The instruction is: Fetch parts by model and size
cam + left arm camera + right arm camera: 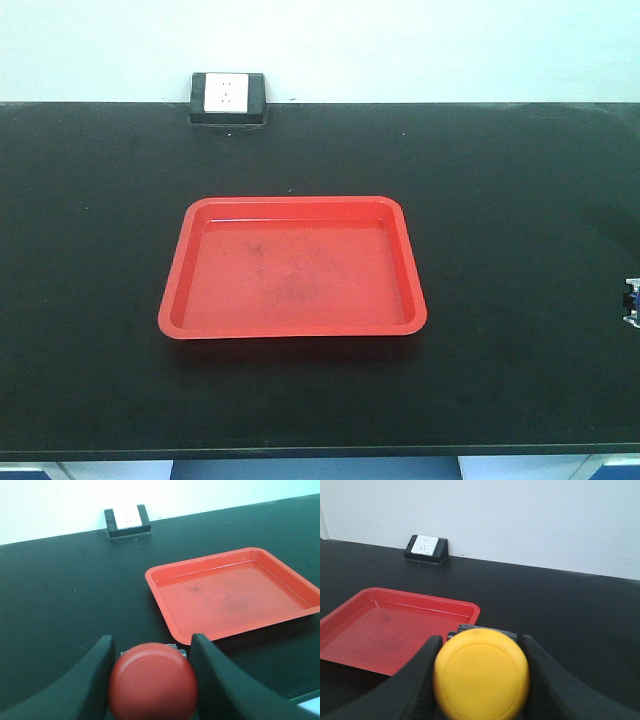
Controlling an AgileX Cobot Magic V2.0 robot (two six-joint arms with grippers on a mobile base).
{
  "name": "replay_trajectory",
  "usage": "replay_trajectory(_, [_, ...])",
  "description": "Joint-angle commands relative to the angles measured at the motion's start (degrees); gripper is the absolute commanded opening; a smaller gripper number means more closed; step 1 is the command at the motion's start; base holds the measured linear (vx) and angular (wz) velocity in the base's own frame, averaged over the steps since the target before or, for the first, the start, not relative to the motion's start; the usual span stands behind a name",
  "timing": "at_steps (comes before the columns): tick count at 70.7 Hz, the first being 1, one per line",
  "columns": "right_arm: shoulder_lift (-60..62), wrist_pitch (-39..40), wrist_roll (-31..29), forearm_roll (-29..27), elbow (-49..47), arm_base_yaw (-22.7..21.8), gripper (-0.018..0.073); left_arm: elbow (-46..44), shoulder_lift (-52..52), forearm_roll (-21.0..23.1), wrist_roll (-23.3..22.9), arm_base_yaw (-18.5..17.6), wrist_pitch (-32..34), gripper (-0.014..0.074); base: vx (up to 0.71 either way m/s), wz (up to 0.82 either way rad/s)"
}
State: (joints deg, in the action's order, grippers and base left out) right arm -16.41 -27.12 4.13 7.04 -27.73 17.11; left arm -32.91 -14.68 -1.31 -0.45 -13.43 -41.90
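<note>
Two grasps: left claw [152, 645] clamps red switch [152, 685], right claw [481, 642] clamps yellow switch [481, 680], apparently by dark base [485, 629]

Left gripper [152, 641]: two-finger type, seen from its own wrist camera.
Left fingers [92, 677]: black, matte, smooth-skinned; broad at the base and narrowing in a gentle curve to blunt, rounded tips.
Right gripper [481, 639]: the same two-finger type, seen from its own wrist camera.
Right fingers [547, 680]: black, matte, smooth; wide, thick bases tapering to rounded tips, with a faint grey sheen along the upper edges.
Surface finish, both: plain dark plastic or rubber look; which material cannot be told.
</note>
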Motion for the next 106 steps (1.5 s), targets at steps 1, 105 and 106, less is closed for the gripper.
replay_trajectory(1, [-0.6, 4.9, -0.4, 0.6, -1.5, 0.0, -0.0005, -1.3, -0.8, 0.3, -0.3, -0.1, 4.8, -0.0006, 0.03, 0.04])
replay_trajectory(105, [-0.9, 4.9, -0.4, 0.6, -1.5, 0.0, -0.0005, -1.3, -0.9, 0.3, -0.3, -0.1, 4.8, -0.0006, 0.03, 0.01])
replay_trajectory(106, [-0.9, 4.9, -0.4, 0.6, -1.5, 0.0, -0.0005, -1.3, -0.9, 0.3, -0.3, -0.1, 4.8, -0.0006, 0.0, 0.0])
